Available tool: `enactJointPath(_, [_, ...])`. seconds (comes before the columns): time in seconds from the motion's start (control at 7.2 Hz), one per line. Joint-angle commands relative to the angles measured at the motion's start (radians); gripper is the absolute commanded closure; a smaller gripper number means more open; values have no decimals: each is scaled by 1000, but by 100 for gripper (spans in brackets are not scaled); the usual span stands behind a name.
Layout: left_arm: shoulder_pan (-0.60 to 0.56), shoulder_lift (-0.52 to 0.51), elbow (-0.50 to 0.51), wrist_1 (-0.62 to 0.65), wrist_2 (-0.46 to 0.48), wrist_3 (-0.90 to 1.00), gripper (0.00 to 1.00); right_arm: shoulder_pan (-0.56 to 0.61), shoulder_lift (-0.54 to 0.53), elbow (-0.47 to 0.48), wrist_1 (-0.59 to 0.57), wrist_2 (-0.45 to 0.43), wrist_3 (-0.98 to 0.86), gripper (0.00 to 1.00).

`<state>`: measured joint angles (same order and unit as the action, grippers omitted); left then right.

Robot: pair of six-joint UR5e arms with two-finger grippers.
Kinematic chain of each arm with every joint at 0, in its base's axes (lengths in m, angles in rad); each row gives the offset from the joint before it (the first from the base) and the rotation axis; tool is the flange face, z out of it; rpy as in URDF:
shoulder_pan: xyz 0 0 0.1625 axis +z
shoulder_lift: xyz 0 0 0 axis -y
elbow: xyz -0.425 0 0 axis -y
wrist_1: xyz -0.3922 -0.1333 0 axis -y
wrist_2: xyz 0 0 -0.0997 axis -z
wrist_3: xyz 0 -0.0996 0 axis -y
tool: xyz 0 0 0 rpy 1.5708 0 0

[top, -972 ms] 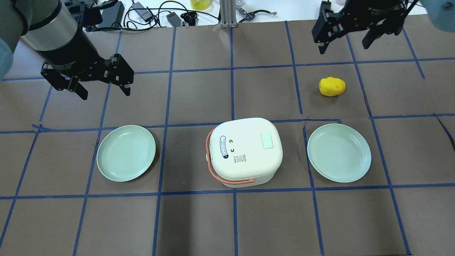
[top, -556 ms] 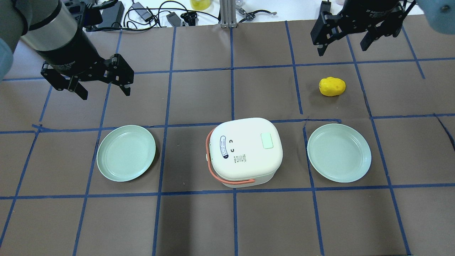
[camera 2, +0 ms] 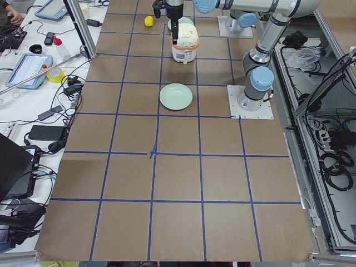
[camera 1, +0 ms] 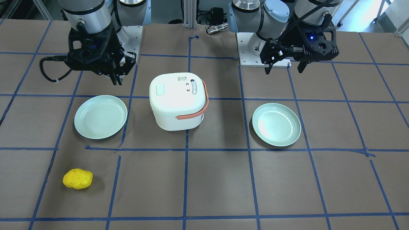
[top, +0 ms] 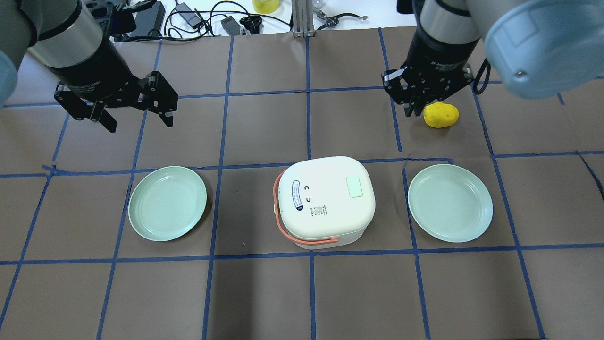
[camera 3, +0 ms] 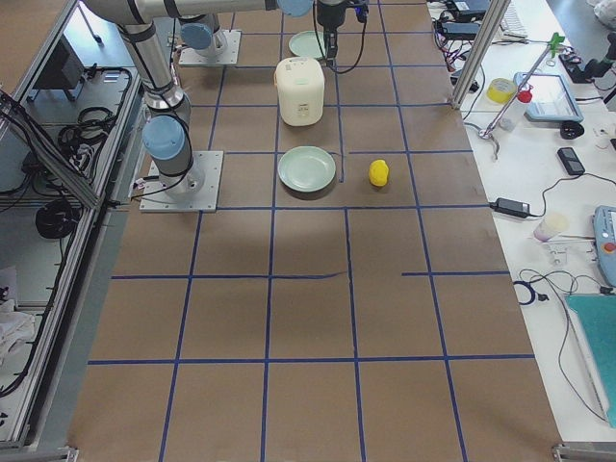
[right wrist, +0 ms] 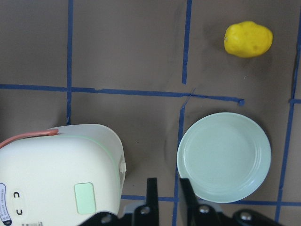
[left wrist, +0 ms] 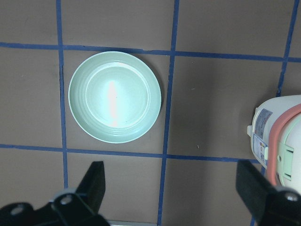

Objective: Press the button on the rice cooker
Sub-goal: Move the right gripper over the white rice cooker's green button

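Observation:
The white rice cooker (top: 325, 200) with an orange handle stands mid-table, lid down. Its pale green button (top: 354, 187) is on the lid's right side; it also shows in the front view (camera 1: 159, 89) and the right wrist view (right wrist: 85, 197). My right gripper (top: 415, 108) is shut and empty. It hangs above the table beyond the cooker, just left of a yellow potato-like object (top: 440, 114). My left gripper (top: 139, 120) is open and empty, high over the far left, beyond the left plate.
Two pale green plates flank the cooker, one on the left (top: 167, 203) and one on the right (top: 449, 203). Blue tape lines grid the brown table. Cables and gear lie along the far edge (top: 198, 19).
My right arm has swung in from the far right corner toward the middle, and its gripper has gone from open to shut. The left arm has not moved.

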<state>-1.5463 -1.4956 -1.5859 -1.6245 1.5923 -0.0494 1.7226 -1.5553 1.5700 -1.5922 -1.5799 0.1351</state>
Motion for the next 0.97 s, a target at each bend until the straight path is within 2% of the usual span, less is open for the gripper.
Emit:
enactJointPath(0.0, [0, 0, 0, 0, 0, -1, 0, 96, 0, 108, -43, 9, 92, 88])
enactJointPath(0.42, [0, 0, 0, 0, 0, 0, 0, 158, 0, 221, -159, -3, 92, 87])
enactJointPath(0.69, [0, 0, 0, 0, 0, 0, 0, 161, 1, 278, -274, 0, 86, 86])
enactJointPath(0.83, [0, 0, 0, 0, 0, 0, 0, 161, 1, 298, -291, 3, 86, 85])
